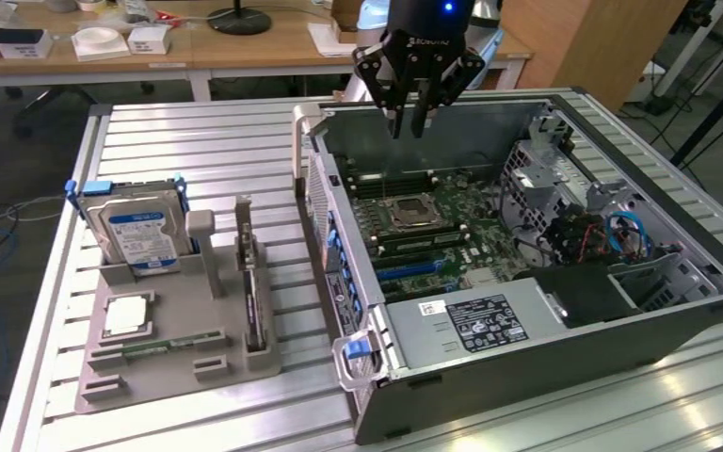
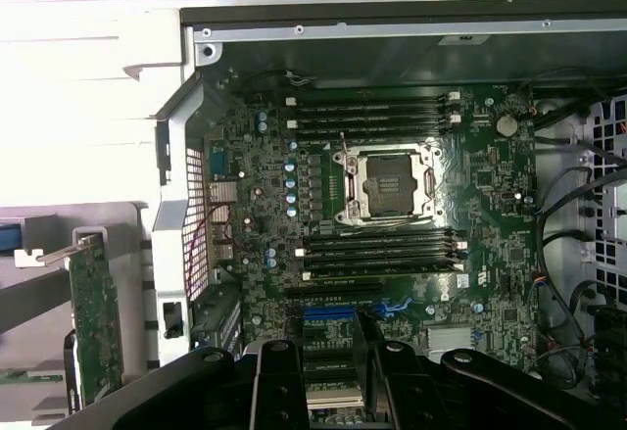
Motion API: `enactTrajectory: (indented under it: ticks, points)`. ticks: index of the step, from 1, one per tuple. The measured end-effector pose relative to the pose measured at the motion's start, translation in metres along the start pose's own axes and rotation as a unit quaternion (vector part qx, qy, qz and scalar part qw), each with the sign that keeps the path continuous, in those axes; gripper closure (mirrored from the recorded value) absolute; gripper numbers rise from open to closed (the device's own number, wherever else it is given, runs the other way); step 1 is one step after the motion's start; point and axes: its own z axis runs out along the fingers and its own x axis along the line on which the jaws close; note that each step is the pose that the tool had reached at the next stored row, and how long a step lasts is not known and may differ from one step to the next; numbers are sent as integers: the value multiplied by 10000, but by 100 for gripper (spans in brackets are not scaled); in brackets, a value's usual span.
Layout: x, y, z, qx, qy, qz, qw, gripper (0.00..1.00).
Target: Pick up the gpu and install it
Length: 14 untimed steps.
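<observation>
Hovering over the far end of the open computer case [image 1: 563, 372], the gripper [image 1: 409, 130] holds nothing, its fingers drawn near together with a narrow gap. The gpu [image 1: 252, 292] stands on edge in a grey holder [image 1: 167, 381] on the bench [image 1: 185, 141], beside the case.

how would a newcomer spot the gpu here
Start at the open black computer case on the slatted metal table; beside it, on the exterior view's left, sits a grey plastic parts holder. The gpu is the thin dark card standing on edge along the holder's side nearest the case, unlike the upright blue-labelled silver hard drive and the flat green memory stick.
</observation>
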Motion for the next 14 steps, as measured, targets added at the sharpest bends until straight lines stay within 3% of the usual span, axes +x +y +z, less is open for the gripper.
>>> enactTrajectory:
  ticks: [7,10,14]
  points:
    - [0,0,0,4,0,1,10000,67]
    - [0,0,0,4,0,1,10000,86]
    - [0,0,0,4,0,2,10000,89]
